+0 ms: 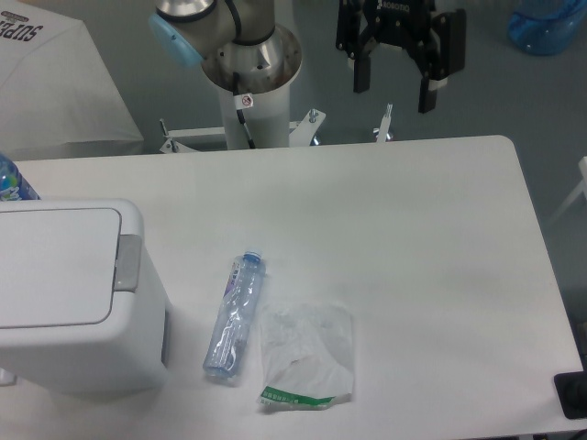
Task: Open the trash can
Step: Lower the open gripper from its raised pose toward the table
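The trash can point(64, 293) is a large white boxy bin at the left edge of the table. Its flat lid point(55, 266) lies shut, with the grey push tab point(127, 262) on its right side. My gripper point(396, 87) hangs open and empty above the far edge of the table, at the upper middle-right, far from the bin. Its two black fingers point(428, 92) point down and stand well apart.
A clear plastic bottle with a blue cap point(235, 316) lies on the white table point(413, 229) just right of the bin. A crumpled clear plastic bag point(305, 356) lies beside it. The arm's base point(252, 73) stands behind the table. Another bottle point(14, 181) peeks behind the bin.
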Available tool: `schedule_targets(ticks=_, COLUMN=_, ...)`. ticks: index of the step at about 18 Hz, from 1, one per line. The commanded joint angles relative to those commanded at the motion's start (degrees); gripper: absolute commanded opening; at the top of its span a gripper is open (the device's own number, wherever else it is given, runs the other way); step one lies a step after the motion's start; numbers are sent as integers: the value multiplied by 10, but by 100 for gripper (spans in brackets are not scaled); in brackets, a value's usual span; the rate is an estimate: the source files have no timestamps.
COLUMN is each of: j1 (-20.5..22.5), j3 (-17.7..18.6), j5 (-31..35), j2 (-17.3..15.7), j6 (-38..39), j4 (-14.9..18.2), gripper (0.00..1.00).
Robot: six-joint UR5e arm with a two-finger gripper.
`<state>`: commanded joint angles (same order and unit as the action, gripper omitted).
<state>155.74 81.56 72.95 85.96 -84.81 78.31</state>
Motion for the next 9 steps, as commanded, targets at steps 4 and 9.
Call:
schedule_targets(ticks=4, j1=-17, j3=-6, j5=1, j2=8, j6=26, j4=-8, gripper=100)
schedule_targets(ticks=9, j1=-76, j3=-9, j5=5, j2=32, j6=219, j4=-68, gripper=100)
